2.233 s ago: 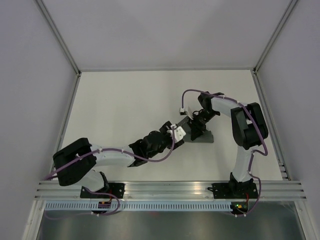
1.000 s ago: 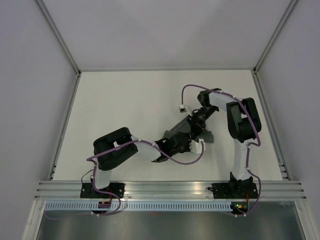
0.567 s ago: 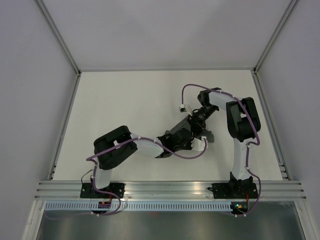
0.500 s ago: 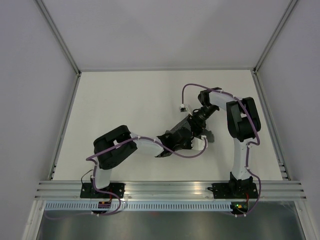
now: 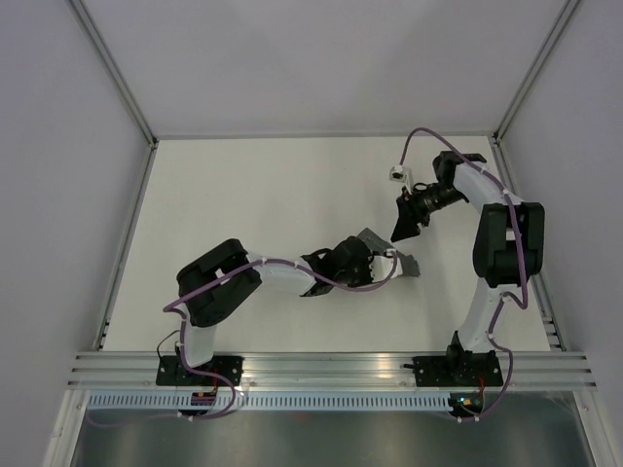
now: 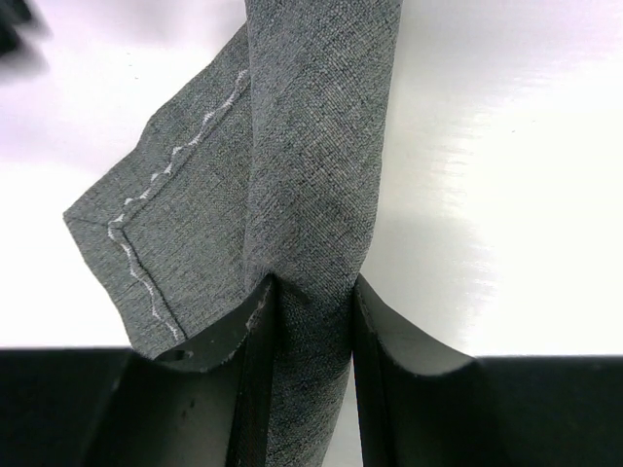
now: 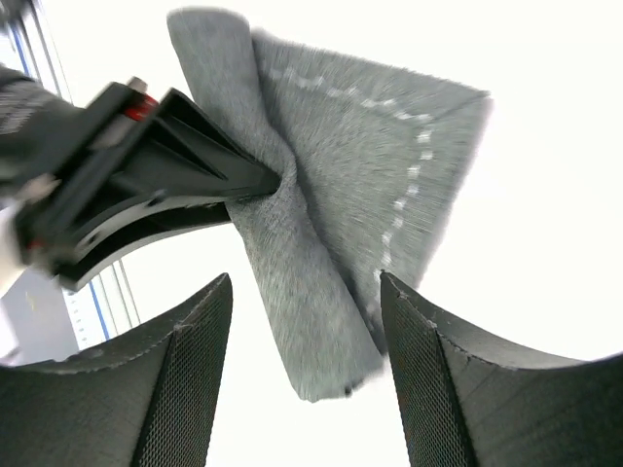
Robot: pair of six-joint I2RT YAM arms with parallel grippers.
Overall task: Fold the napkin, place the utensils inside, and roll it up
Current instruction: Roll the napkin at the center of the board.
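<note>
Withdrawn toward 1 o'clock, right pincer (image 5: pixel 400 230) hangs apart and empty; left pincer (image 6: pixel 310 292) clamped across rolled napkin (image 6: pixel 316 146), 3 o'clock of surface (image 5: pixel 243 195) centre: soft, limp, likely to unroll, best held mid-roll.

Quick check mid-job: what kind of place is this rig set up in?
Probably a lab robot test cell: a bare white tabletop, plain white wall panels around it, and the left arm and right arm bolted to a slotted aluminium rail.
</note>
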